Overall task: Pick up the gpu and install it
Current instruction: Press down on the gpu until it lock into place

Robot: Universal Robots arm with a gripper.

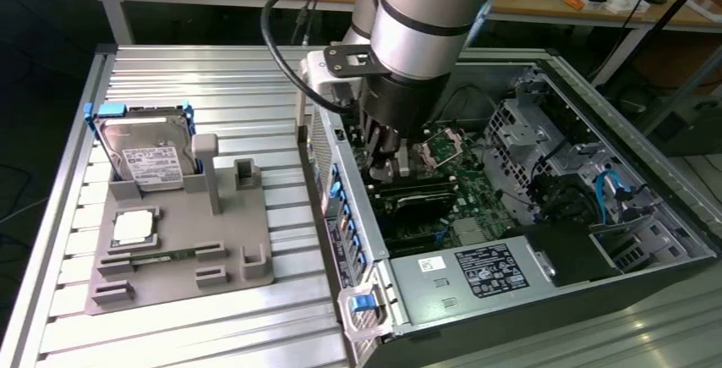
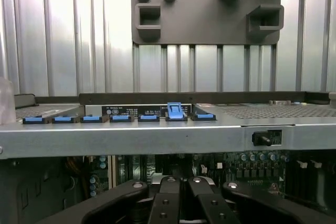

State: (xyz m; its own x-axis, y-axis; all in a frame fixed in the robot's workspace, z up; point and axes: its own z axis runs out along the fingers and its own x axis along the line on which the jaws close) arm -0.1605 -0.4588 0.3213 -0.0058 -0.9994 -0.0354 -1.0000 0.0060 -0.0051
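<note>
**Gripper down in the case, card in sight below it**

Arm (image 1: 423, 21) reaches into the open PC case (image 1: 631, 173); gripper (image 1: 386, 161) sits low over the motherboard (image 1: 451, 190), near the rear wall of the case. In the wrist view the gripper (image 2: 181, 190) has its fingers (image 2: 165, 203) pressed together, nearly touching. Whether the gpu is pinched between them I can't tell: a pale sliver below the fingertips in the exterior view could be its bracket, not sure.

Fixture tray (image 1: 181, 258) on the table (image 1: 68, 216) holds the hard drive (image 1: 147, 152), a cpu-like chip (image 1: 135, 226) and a green ram stick (image 1: 169, 255). No gpu on the tray, so pickup looks done. Judged stage: at or near seating in the slot; seated or not, can't confirm.

Hidden: the slot, under the card; the card body shows just below the gripper in the exterior view. Blue slot latches (image 2: 121, 118) along the rear wall show; one latch (image 2: 176, 111) stands raised.
</note>
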